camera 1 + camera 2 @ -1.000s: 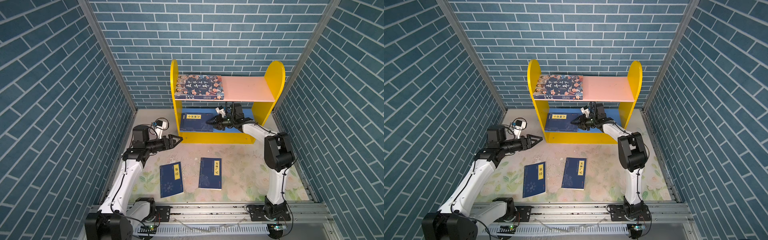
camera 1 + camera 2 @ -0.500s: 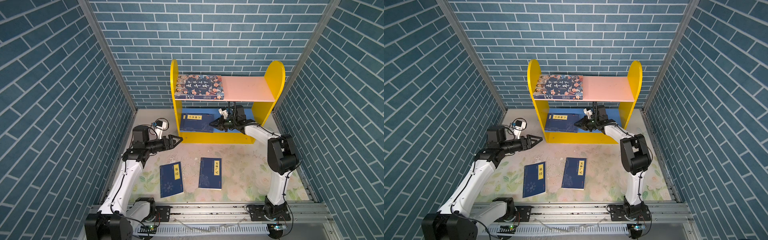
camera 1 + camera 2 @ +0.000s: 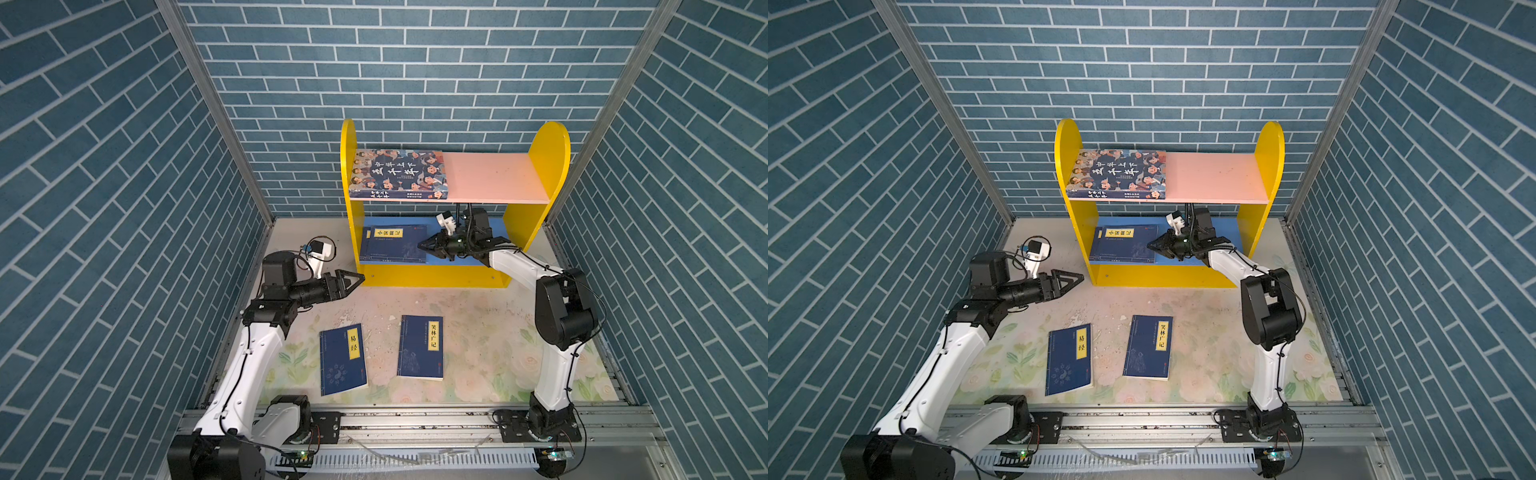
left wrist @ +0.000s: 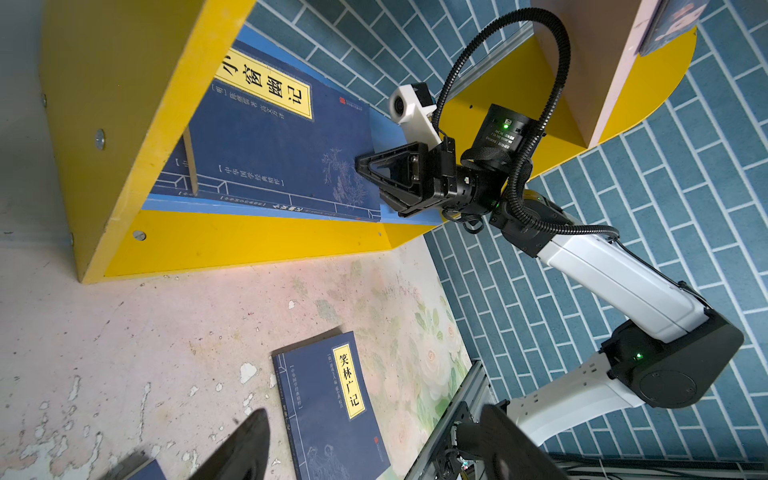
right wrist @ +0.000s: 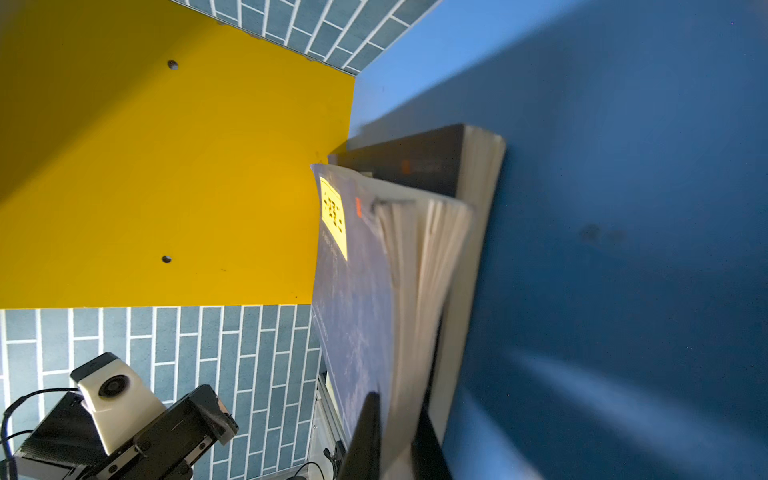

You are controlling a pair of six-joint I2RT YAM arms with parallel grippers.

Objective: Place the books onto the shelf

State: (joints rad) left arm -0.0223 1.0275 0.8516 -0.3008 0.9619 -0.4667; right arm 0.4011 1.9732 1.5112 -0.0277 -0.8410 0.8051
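The shelf (image 3: pixel 540 166) stands at the back, with the cartoon-faced book (image 3: pixel 399 172) lying on its pink upper board. Two navy books (image 3: pixel 395 245) are stacked on the blue lower board (image 3: pixel 496 226). My right gripper (image 3: pixel 419 246) reaches in under the pink board and is shut on the right edge of the top book (image 5: pixel 357 299); its pages fan between the fingers (image 5: pixel 370 432). Two more navy books (image 3: pixel 343 359) (image 3: pixel 420 353) lie flat on the floor mat. My left gripper (image 3: pixel 359 279) hovers open and empty beside the shelf's front left corner.
Blue brick walls close in the cell on three sides. The right half of the pink board (image 3: pixel 490 178) is bare. An aluminium rail (image 3: pixel 415 419) carrying both arm bases runs along the front. The floral mat (image 3: pixel 478 332) is bare between the floor books and the right arm.
The right gripper's jaws have closed on the top navy book's edge on the lower board, and its elbow has shifted slightly right. The left arm has not moved.
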